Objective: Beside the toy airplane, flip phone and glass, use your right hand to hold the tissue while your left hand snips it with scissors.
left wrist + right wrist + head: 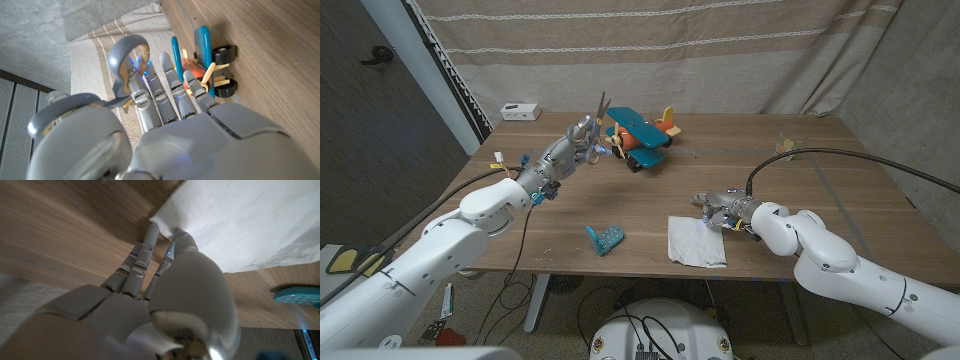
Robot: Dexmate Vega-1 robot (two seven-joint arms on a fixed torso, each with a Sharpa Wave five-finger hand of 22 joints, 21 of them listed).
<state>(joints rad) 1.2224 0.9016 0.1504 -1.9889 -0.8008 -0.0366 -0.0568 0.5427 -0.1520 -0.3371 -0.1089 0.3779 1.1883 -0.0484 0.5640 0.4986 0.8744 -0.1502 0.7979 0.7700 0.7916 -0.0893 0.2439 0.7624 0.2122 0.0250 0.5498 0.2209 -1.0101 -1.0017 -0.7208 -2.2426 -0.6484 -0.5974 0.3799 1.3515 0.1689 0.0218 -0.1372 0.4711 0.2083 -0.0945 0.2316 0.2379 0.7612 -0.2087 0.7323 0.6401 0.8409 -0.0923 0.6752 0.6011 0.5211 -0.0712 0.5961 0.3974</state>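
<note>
Tissue lies flat near the bench front edge; right hand fingertips touch its corner (grasp unclear). Left hand grips scissors, raised beside the airplane.

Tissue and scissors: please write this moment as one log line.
left hand: holds scissors raised near airplane | right hand: fingers at tissue edge | cut: not started

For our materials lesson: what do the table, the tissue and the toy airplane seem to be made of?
Table: wood or wood veneer, matt, with visible grain. Tissue: thin white paper, soft and slightly creased. Toy airplane: likely painted wood, in glossy teal and orange with pale struts, though plastic is possible.
</note>
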